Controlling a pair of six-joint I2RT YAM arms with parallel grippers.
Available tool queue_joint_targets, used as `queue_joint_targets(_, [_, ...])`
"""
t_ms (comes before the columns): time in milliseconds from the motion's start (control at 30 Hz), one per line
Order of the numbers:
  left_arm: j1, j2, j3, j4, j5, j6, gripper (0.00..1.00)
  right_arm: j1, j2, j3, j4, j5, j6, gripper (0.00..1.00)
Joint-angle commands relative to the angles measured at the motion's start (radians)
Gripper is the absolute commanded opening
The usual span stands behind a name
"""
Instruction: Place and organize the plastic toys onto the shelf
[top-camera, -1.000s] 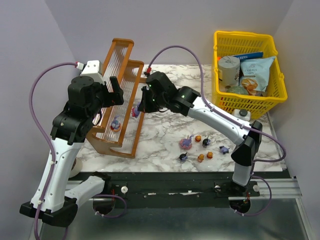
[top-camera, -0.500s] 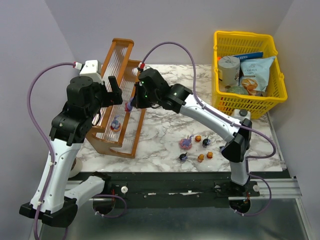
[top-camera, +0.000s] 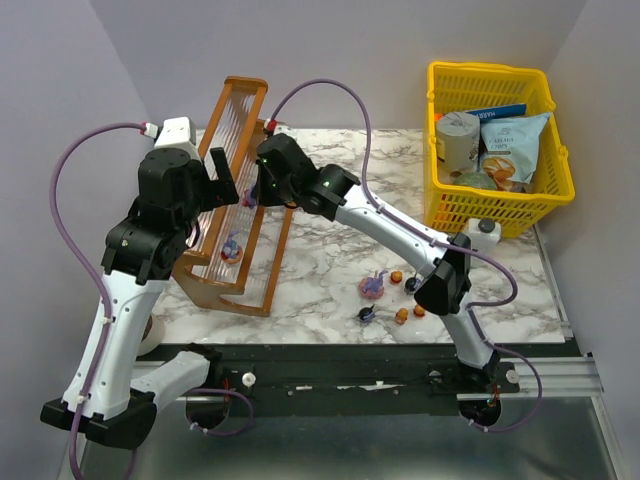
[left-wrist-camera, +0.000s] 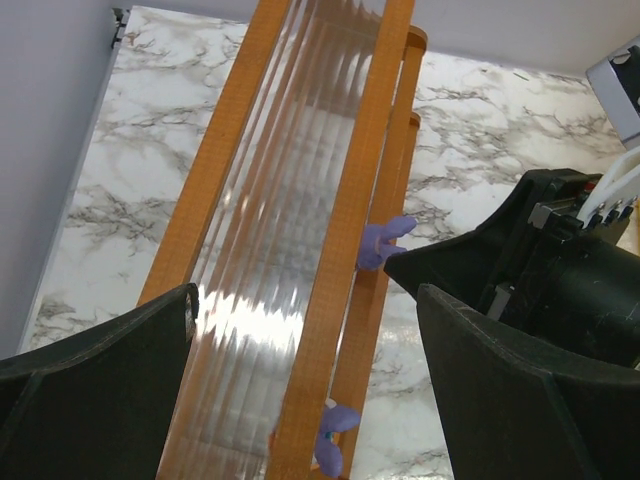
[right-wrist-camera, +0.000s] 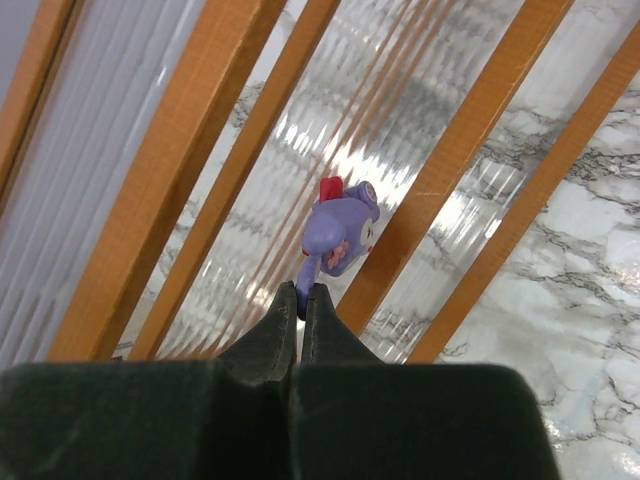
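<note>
The shelf (top-camera: 238, 160) stands slanted at the back left, with an orange-brown frame and clear ribbed tiers. My right gripper (top-camera: 252, 193) hovers over its middle tier, shut on the thin stalk of a purple toy (right-wrist-camera: 342, 228) that hangs just above the ribbed plastic (right-wrist-camera: 300, 190). The same toy (left-wrist-camera: 380, 240) shows beside a shelf rail (left-wrist-camera: 345, 230) in the left wrist view. Another purple toy (top-camera: 232, 247) rests on the middle tier. My left gripper (top-camera: 214, 186) hangs open over the shelf's left side, holding nothing. Several purple, navy and orange toys (top-camera: 372, 288) lie on the marble.
A yellow mesh basket (top-camera: 545, 100) with a can and snack packets sits at the back right. A white bottle with a black cap (top-camera: 485, 229) stands in front of it. A white round object (top-camera: 152, 335) lies by the left arm's base. Walls close in at the left and back.
My right arm has swung left and farther back across the shelf, carrying the purple toy from the lower rail toward the middle tier. The left arm has barely moved.
</note>
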Motion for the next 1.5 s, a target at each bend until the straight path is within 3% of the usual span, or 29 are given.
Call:
queue_joint_targets(0, [0.002, 0.003, 0.028, -0.038, -0.113, -0.020, 0.99, 0.014, 0.042, 0.064, 0.012, 0.068, -0.012, 0.01])
queue_joint_targets(767, [0.002, 0.000, -0.003, -0.033, -0.180, -0.011, 0.99, 0.015, 0.111, 0.122, -0.054, 0.108, -0.035, 0.03])
queue_joint_targets(1067, [0.004, -0.004, -0.009, -0.032, -0.177, -0.011, 0.99, 0.018, 0.116, 0.122, -0.076, 0.109, -0.032, 0.16])
queue_joint_targets(1200, [0.004, -0.006, -0.009, -0.035, -0.177, -0.011, 0.99, 0.017, 0.116, 0.121, -0.065, 0.109, -0.031, 0.29])
queue_joint_targets(1467, [0.004, -0.014, -0.007, -0.035, -0.182, -0.007, 0.99, 0.018, 0.104, 0.093, -0.004, 0.093, -0.017, 0.32])
